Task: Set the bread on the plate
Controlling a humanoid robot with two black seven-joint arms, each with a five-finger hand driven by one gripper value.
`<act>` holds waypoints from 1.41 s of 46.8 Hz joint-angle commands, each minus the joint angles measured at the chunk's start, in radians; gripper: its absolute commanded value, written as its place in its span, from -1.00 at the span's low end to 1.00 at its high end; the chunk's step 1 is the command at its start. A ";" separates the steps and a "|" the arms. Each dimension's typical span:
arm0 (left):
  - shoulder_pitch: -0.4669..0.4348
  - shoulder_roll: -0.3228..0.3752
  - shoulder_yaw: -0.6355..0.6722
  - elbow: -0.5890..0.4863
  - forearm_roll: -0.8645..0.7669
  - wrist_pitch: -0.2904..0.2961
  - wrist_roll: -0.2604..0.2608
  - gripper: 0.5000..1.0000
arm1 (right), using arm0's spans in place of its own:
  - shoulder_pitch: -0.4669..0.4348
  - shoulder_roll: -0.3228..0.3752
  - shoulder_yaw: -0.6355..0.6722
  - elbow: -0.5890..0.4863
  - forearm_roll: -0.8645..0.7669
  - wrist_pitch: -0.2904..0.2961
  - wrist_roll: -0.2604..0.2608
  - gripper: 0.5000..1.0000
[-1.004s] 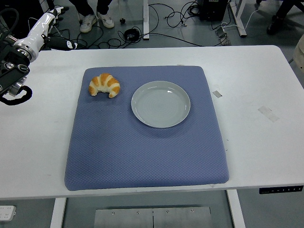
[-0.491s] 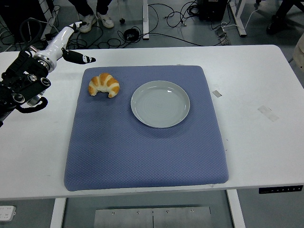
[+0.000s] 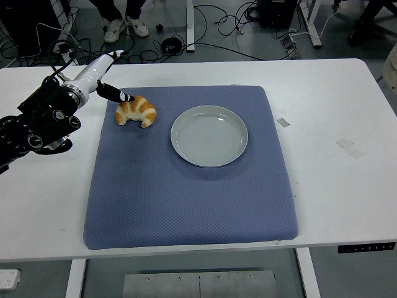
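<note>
Reaching from the tabletop's left edge, left hand [image 3: 102, 77], fingers spread and empty, nears golden curved croissant [image 3: 136, 111]; a glancing touch could shove it off round grey plate [image 3: 209, 136] course.

Golden-brown croissant-shaped bread [image 3: 136, 111] has paler cream stripes between its darker orange ridges. The round ceramic plate [image 3: 209, 136] is plain pale grey-white, and the padded fabric mat [image 3: 186, 198] is slate blue with a fine dotted weave. White tabletop [image 3: 335, 124], black left hand [image 3: 93, 77] with white finger sections.

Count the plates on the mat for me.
1. The plate sits empty on the blue mat, right of the croissant; none appear hidden.
</note>
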 commanded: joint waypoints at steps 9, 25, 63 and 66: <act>-0.005 0.015 0.001 -0.068 0.004 0.005 0.054 0.86 | 0.000 0.000 0.000 0.000 0.000 0.000 0.000 1.00; -0.015 0.081 0.051 -0.216 0.006 0.032 0.085 0.86 | 0.000 0.000 0.000 0.000 0.000 0.000 0.000 1.00; -0.018 0.099 0.117 -0.246 0.093 0.034 0.114 0.84 | 0.000 0.000 0.000 0.000 0.000 0.000 0.000 1.00; -0.018 0.096 0.123 -0.242 0.095 0.034 0.114 0.83 | 0.000 0.000 0.000 0.000 0.000 0.000 0.000 1.00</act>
